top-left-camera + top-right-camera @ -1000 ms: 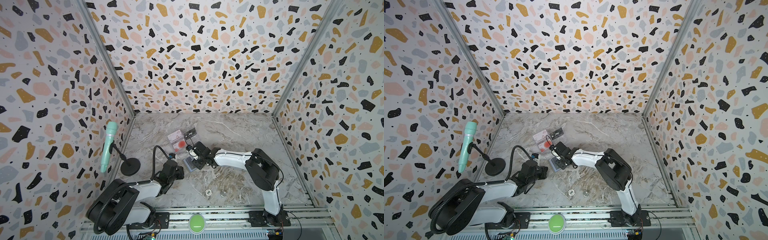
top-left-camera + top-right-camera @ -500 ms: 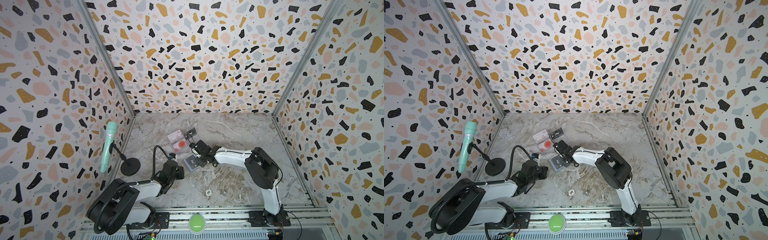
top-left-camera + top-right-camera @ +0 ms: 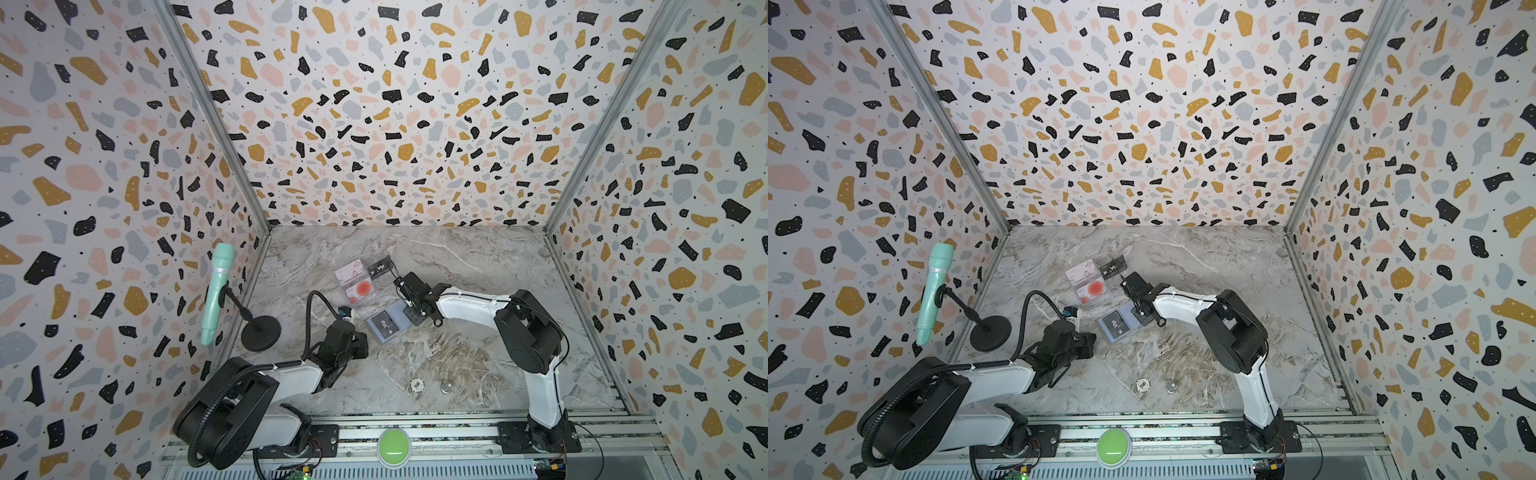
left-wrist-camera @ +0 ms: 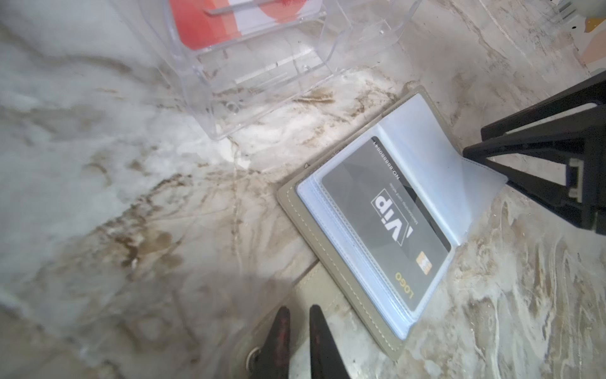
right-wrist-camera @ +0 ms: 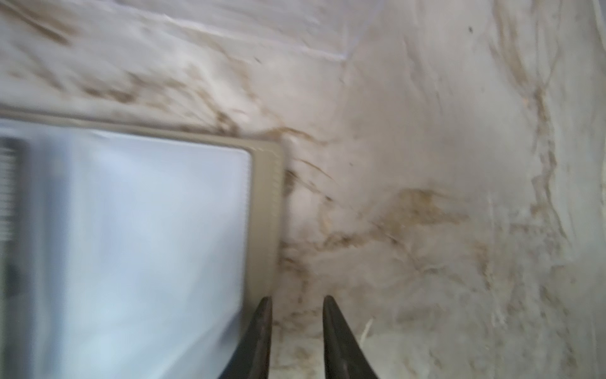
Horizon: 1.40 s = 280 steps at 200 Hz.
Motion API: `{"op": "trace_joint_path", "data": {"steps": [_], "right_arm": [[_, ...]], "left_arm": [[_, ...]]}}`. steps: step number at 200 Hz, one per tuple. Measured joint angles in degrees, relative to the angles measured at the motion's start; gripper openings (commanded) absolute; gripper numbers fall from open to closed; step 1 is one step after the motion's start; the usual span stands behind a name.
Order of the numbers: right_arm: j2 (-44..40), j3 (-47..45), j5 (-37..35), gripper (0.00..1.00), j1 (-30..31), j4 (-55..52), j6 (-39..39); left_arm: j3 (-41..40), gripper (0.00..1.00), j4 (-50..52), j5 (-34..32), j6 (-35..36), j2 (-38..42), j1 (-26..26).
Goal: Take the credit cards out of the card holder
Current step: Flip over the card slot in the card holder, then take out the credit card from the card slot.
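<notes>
Right pincer (image 5: 296,300) had narrowed from a wider gap a second before and had slid a little off the open card holder (image 4: 459,183) toward its outer edge. Its tips stood a narrow gap apart with bare worktop (image 3: 478,266) between them. One tip lay over the holder's taupe border; nothing was gripped. Left pincer (image 4: 298,311) had not shifted. Its tips were nearly together on a taupe flap of the holder that rose toward them, and the flap looked pinched. In both top views the holder lay open near the worktop's middle, between the two pincers, pale blue-grey inside up. A black VIP card (image 4: 387,210) sat in the clear sleeve on the half nearer the left pincer; the other half showed only pale sleeve. A clear tray (image 4: 262,98) stood just beyond the holder, apart from it, and held the red-circle card (image 3: 364,287). A pinkish card (image 3: 351,270) and a second VIP card (image 3: 380,267) lay at its far end; whether inside it, could not tell. A poker chip (image 3: 416,385) and a coin (image 3: 446,388) lay near the front rail.
</notes>
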State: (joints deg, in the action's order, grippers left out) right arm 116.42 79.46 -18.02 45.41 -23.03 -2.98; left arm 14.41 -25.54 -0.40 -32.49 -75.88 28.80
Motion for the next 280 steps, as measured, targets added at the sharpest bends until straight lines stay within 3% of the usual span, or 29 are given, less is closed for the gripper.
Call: {"op": "trace_joint_path", "data": {"steps": [41, 101, 177, 217, 280], "right_arm": [[-2.2, 0.0, -1.5, 0.39, -2.9, -5.2, -1.1], [-10.2, 0.3, 23.0, 0.46, -4.6, -2.1, -1.9], [-0.3, 2.5, 46.8, 0.45, -4.7, 2.1, -3.4], [2.5, 2.5, 51.3, 0.43, -4.7, 2.9, -4.9], [4.8, 4.6, 52.6, 0.43, -4.7, 3.7, -6.1]], "left_arm": [[0.6, 0.16, 1.8, 0.9, 0.1, 0.6, 0.0], [1.6, 0.16, 3.2, 3.6, 0.1, 4.5, 0.0], [3.5, 0.14, -1.5, 6.6, -0.8, 2.0, 0.0], [3.5, 0.12, -5.1, 9.4, -0.9, -2.6, 0.0], [3.5, 0.1, -8.2, 10.3, -0.1, -7.5, 0.0]]}}
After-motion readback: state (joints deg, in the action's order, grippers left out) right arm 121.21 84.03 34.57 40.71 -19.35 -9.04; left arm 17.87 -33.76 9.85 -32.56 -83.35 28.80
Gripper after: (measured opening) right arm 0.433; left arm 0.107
